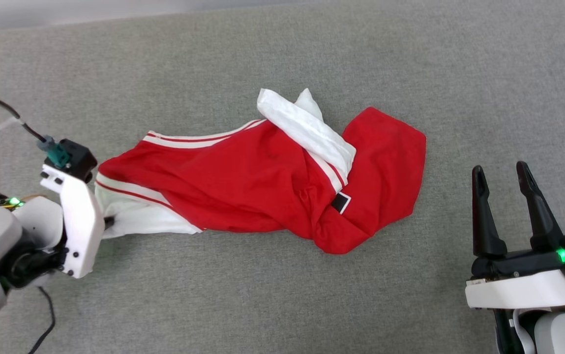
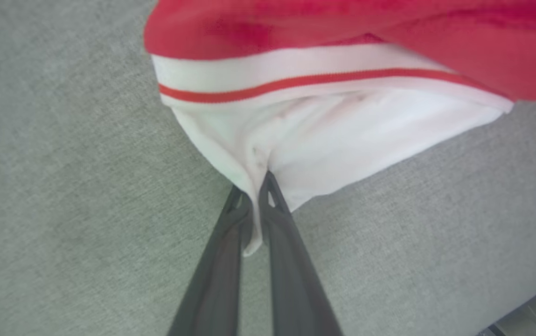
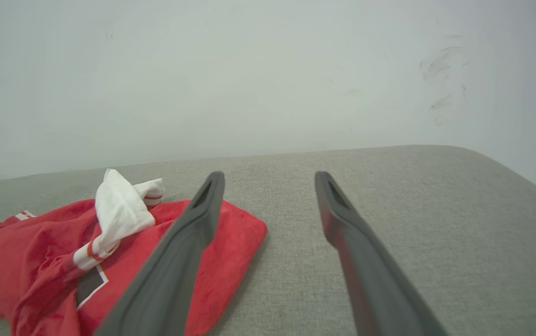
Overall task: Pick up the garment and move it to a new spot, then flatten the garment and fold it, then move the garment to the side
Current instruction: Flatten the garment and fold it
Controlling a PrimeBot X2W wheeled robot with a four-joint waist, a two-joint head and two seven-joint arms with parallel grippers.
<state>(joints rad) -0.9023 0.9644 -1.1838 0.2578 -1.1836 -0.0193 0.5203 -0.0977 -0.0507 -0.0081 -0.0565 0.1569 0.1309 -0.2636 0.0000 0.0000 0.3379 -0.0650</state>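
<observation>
Nearly shut on the shirt's white sleeve (image 2: 342, 140), the left claw (image 2: 252, 192) begins to open; the right claw (image 1: 500, 168) hangs open nearby. Next, I judge: let go of the sleeve.

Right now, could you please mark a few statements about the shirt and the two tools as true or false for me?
1. The left tool is nearly shut on a white part of the shirt. True.
2. The right tool is gripping the shirt's red edge. False: it is open and apart from the shirt, over the grey surface.
3. The shirt lies flat and neatly folded. False: it is crumpled, with a white sleeve lying across the red body.
4. A small black tag shows on the red cloth. True.
</observation>
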